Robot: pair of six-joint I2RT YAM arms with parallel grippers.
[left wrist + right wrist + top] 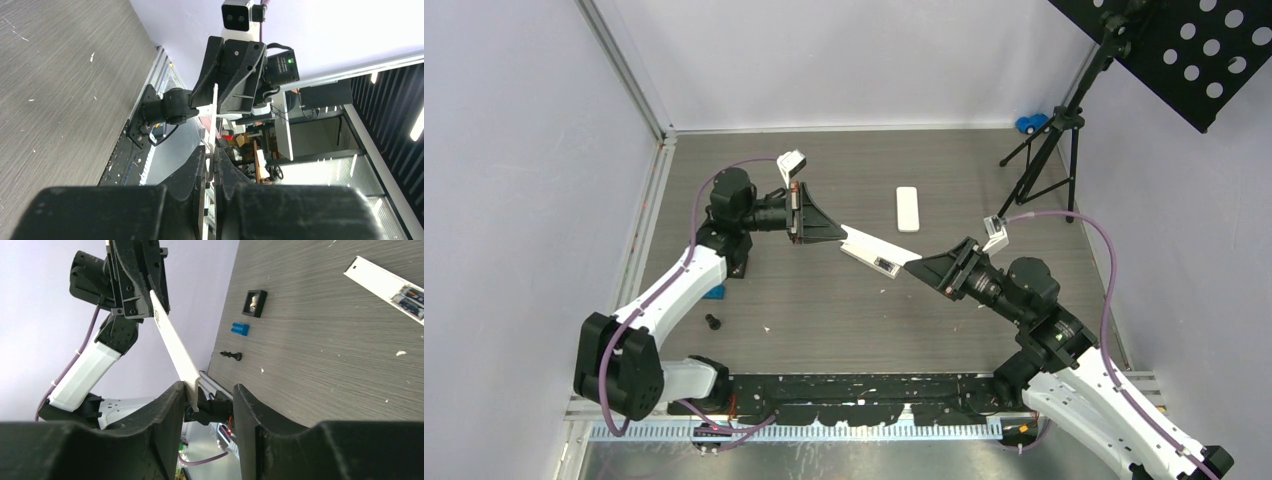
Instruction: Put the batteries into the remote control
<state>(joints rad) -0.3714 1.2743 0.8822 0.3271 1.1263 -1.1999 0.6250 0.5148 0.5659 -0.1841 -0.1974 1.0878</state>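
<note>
Batteries show only from the right wrist: dark cells, as far as I can tell, lying in the open bay of the remote flat on the tabletop. Nearer, the right gripper has its fingers spread about the end of a thin white strip, which touches one finger and stands off the other. A black block, a blue brick and a black knob lie toward the tabletop's left edge, well apart.

From above, the strip hangs over the middle of the tabletop, bridging both grippers, above the remote with a dark slot near its right end. A stand at the far right corner blocks nothing.

From the left wrist, the left gripper is pressed together on the strip, seen edge-on.

This looks like a handover or bracing step. Next, the right fingers must close squarely without twisting the strip.
</note>
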